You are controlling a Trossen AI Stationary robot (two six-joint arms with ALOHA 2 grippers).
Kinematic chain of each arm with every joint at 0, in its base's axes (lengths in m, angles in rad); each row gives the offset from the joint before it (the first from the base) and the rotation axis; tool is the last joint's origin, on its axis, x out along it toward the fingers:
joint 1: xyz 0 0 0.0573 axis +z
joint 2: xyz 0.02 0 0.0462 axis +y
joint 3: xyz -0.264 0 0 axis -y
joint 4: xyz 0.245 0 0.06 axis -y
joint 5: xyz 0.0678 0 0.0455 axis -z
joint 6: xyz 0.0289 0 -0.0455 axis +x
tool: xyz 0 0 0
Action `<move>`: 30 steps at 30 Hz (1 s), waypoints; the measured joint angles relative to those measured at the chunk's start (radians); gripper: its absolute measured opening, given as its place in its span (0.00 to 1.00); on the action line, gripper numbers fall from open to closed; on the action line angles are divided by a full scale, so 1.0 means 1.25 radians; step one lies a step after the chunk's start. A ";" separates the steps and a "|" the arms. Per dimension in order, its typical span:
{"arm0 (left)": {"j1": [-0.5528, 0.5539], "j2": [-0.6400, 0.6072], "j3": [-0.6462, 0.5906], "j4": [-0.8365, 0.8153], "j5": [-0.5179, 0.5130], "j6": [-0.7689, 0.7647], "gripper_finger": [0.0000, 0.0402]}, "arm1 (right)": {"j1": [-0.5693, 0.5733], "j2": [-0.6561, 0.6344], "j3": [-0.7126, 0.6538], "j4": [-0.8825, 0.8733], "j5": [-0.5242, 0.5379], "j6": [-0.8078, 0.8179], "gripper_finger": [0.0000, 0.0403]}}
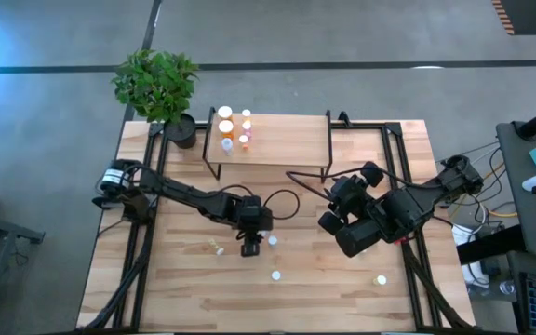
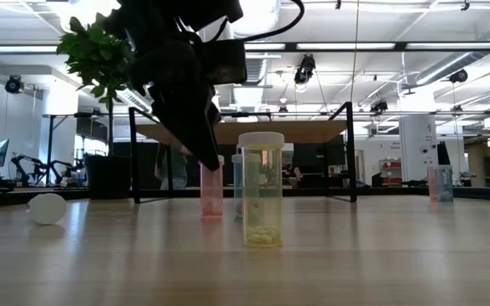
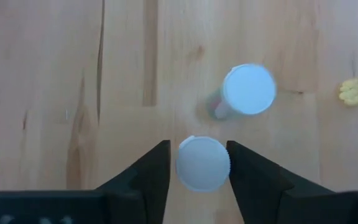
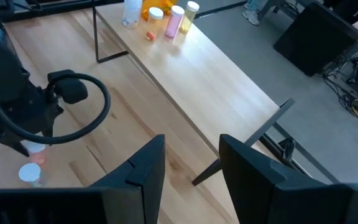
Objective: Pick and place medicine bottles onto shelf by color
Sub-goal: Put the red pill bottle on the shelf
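left gripper [image 3: 197, 163] hangs point-down over the middle of the table [image 1: 175, 288], its two dark fingers [image 3: 151, 171] set either side of a white-capped bottle [image 3: 203, 163], with slivers of wood showing at each side, so i cannot tell whether it is pinched yet. its arm [image 1: 184, 194] reaches in from the table's left edge, bent at the elbow. right gripper [image 4: 188, 158] is held above the right half of the table, jaws parted with nothing between them, tilted toward the shelf [image 1: 287, 140]. that shelf stands at the far edge, a potted plant [image 1: 156, 84] at the far left corner beside it; several orange, yellow and pink bottles [image 1: 234, 127] cluster on the shelf's left end. loose on the table, a bluish bottle [image 3: 244, 93] stands just beside the framed one. the low view shows a yellow bottle [image 2: 261, 189] upright nearest the front edge, hiding part of the bluish one, the framed pink bottle [image 2: 212, 187] under the left arm, and a white-capped yellow bottle lying on its side toward the left edge.
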 joint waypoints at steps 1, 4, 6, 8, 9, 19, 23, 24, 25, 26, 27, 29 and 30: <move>0.004 0.000 0.005 -0.014 0.001 0.000 0.33 | 0.000 0.000 0.000 0.000 0.000 0.000 0.36; 0.023 0.000 0.029 -0.047 0.018 0.001 0.30 | 0.001 0.000 0.000 0.000 0.000 0.001 0.36; 0.039 0.000 0.051 -0.078 0.040 0.010 0.29 | 0.001 0.000 0.000 0.000 0.000 0.001 0.36; 0.054 0.000 0.091 -0.125 0.058 0.035 0.27 | 0.001 0.000 0.000 0.000 0.000 0.001 0.36; 0.063 0.000 0.116 -0.148 0.064 0.049 0.27 | 0.001 0.000 0.000 0.000 0.000 0.002 0.36; 0.196 -0.001 0.420 -0.423 0.079 0.193 0.27 | 0.001 -0.011 0.000 0.000 0.001 0.026 0.36; 0.277 0.000 0.540 -0.464 0.085 0.199 0.27 | 0.000 -0.022 0.000 0.000 0.029 0.050 0.36; 0.298 0.000 0.565 -0.471 0.086 0.212 0.27 | 0.000 -0.025 0.000 0.000 0.035 0.054 0.36; 0.319 0.000 0.588 -0.471 0.087 0.227 0.27 | 0.000 -0.028 0.000 0.000 0.042 0.058 0.36; 0.341 0.001 0.610 -0.471 0.087 0.242 0.27 | 0.000 -0.032 0.000 0.000 0.047 0.060 0.36; 0.363 0.001 0.632 -0.470 0.086 0.255 0.27 | 0.000 -0.035 0.000 0.000 0.053 0.062 0.36; 0.409 0.007 0.666 -0.458 0.085 0.282 0.27 | -0.004 -0.041 0.000 0.000 0.071 0.071 0.36; 0.430 0.016 0.687 -0.458 0.084 0.292 0.27 | -0.005 -0.045 0.000 0.000 0.075 0.074 0.36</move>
